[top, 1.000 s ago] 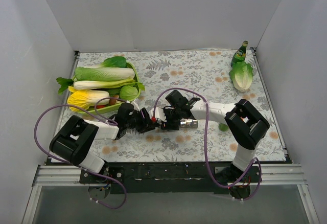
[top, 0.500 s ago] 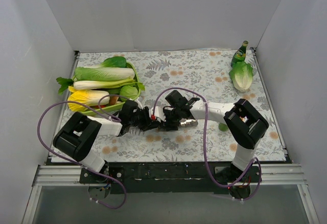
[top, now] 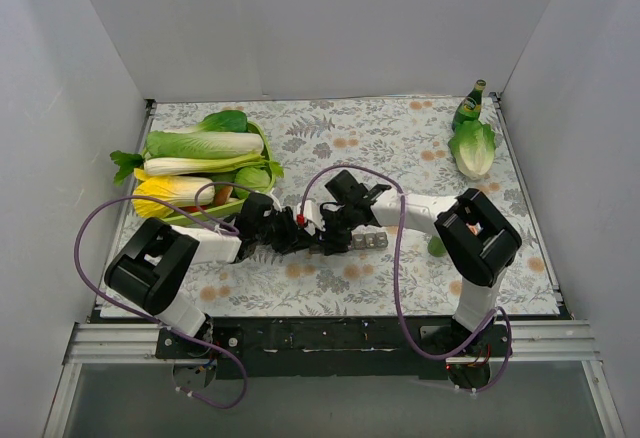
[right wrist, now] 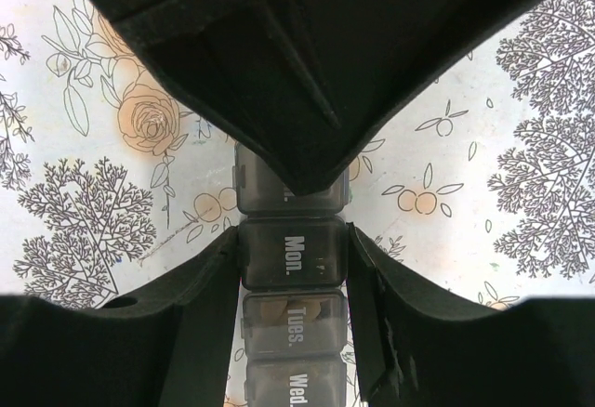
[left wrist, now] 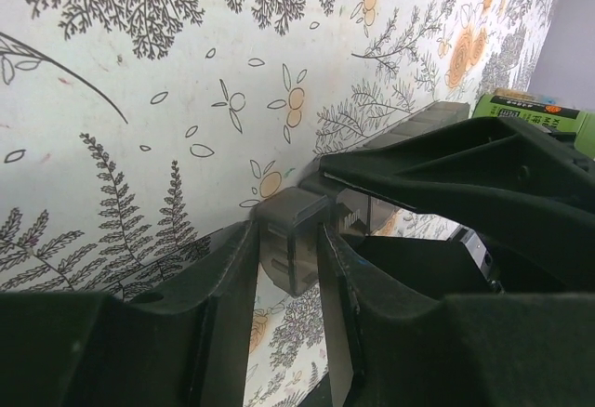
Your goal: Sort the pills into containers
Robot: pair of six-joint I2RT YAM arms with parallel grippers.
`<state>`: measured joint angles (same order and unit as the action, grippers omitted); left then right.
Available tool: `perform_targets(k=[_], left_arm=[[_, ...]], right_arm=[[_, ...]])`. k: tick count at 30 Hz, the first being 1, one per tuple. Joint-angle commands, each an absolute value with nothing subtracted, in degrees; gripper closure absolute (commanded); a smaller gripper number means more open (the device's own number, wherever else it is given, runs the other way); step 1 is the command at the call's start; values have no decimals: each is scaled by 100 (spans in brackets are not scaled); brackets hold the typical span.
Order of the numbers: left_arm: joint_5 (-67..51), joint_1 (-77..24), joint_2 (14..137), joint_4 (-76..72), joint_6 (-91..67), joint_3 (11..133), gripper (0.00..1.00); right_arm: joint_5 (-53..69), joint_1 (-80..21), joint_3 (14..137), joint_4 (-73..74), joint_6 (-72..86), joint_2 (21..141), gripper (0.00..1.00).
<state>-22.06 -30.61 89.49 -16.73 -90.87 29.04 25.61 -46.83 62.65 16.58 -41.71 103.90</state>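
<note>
The containers (top: 368,242) are a grey strip of lidded day compartments lying mid-table. In the right wrist view my right gripper (right wrist: 293,240) is shut on the "Mon." compartment (right wrist: 293,256), a finger pressed against each side. Tan pills (right wrist: 274,312) show through the "Tues." lid. My left gripper (left wrist: 290,240) is rolled on its side and shut on the strip's end compartment (left wrist: 290,216), just beyond the right fingers. In the top view the left gripper (top: 303,230) and the right gripper (top: 330,238) meet nose to nose at the strip's left end.
A green tray (top: 262,143) of leafy vegetables sits at the back left, close behind the left arm. A green bottle (top: 468,106) and a lettuce (top: 473,148) stand at the back right. A small green object (top: 437,248) lies beside the right arm's base link.
My left gripper has moved right, up to the strip's end, and narrowed onto it. The right jaws have narrowed onto the strip.
</note>
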Motion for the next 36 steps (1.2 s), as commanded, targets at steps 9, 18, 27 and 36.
perform_targets(k=[9,18,27,36], left_arm=[[-1810,-3120,9202,-747,-8789,2795,73],[-1986,-3120,9202,-668,-8737,2637,75],[-2004,-3181,9325,-361,-8613,2716,75],[-1986,-3190,9378,-237,-8569,2698,76]], right_arm=[[3304,-4421,6759,1767,-3797,10643,52],[3454,-4228,6838,1793,-3586,10793,52],[3480,-4175,6864,1758,-3437,10846,51],[3691,-4104,6943,2073,-3542,10951,45]])
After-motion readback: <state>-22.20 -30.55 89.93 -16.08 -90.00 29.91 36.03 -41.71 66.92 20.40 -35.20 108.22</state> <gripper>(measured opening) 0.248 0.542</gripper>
